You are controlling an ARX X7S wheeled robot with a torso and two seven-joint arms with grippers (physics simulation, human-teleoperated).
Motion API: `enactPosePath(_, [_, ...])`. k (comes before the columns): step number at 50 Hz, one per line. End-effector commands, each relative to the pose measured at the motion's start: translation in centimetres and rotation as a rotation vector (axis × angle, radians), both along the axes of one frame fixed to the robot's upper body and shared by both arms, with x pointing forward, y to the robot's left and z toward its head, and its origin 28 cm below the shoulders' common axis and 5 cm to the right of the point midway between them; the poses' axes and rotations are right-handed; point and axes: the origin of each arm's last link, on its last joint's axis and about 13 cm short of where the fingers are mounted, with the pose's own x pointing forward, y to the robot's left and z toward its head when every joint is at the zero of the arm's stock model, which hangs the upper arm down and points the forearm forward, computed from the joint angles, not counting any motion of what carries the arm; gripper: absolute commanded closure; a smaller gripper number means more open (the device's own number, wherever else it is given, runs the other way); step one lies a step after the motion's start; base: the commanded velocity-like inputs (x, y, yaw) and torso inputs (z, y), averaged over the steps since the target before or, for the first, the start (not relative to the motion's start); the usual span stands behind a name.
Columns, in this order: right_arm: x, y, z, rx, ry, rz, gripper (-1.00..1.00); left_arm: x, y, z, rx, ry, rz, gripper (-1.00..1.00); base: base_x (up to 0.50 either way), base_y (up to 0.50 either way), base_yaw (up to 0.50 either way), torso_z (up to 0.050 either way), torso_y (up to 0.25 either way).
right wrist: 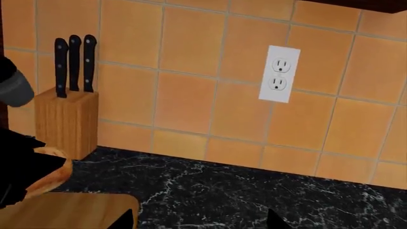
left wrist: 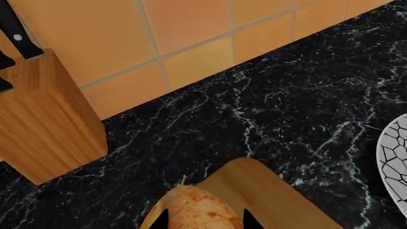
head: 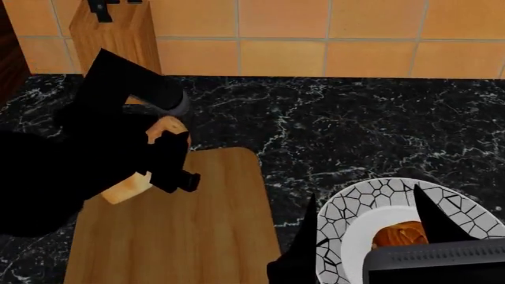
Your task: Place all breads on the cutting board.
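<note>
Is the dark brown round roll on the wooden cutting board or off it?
Off: the roll lies on the white patterned plate, beside the board.

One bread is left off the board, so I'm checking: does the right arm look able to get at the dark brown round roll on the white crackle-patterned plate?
Probably yes. The right gripper hangs just above the dark brown round roll on the white crackle-patterned plate, with nothing between them; its fingers look spread either side.

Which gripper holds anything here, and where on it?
The left gripper grips the loaf chunk around its middle, above the cutting board. The right gripper is open and holds nothing.
</note>
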Motion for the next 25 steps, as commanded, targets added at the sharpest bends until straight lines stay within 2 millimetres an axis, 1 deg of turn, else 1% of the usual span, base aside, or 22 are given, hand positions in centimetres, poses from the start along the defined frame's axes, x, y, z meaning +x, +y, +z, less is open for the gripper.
enactPosePath(1, [-0.1, 0.0, -0.2, -0.001, 0.006, -0.002, -1.00, 1.1, -0.1, -1.8, 0.047, 0.054, 0.029, 1.00, 0.00, 0.00, 0.00, 0.000, 0.000])
enactPosePath(4, [-0.2, -0.1, -0.3, -0.001, 0.008, -0.004, -1.00, 1.2, -0.1, -2.1, 0.059, 0.062, 0.032, 1.00, 0.00, 0.00, 0.00, 0.000, 0.000])
enactPosePath(9, [-0.2, 0.0, -0.3, 0.004, 0.006, -0.004, -1.00, 1.8, -0.4, -2.8, 0.146, 0.073, 0.025, 1.00, 0.00, 0.00, 0.00, 0.000, 0.000])
enactPosePath(13, [-0.2, 0.0, -0.4, 0.005, 0.008, -0.004, -1.00, 2.2, -0.5, -3.2, 0.159, 0.081, 0.021, 1.00, 0.00, 0.00, 0.00, 0.000, 0.000])
enactPosePath(17, [-0.3, 0.1, -0.5, -0.001, 0.013, -0.003, -1.00, 2.4, -0.8, -3.8, 0.213, 0.082, 0.020, 1.00, 0.00, 0.00, 0.00, 0.000, 0.000])
enactPosePath(25, [-0.4, 0.0, -0.7, 0.003, 0.017, -0.007, -1.00, 2.5, -1.2, -4.6, 0.206, 0.099, 0.006, 1.00, 0.00, 0.00, 0.00, 0.000, 0.000])
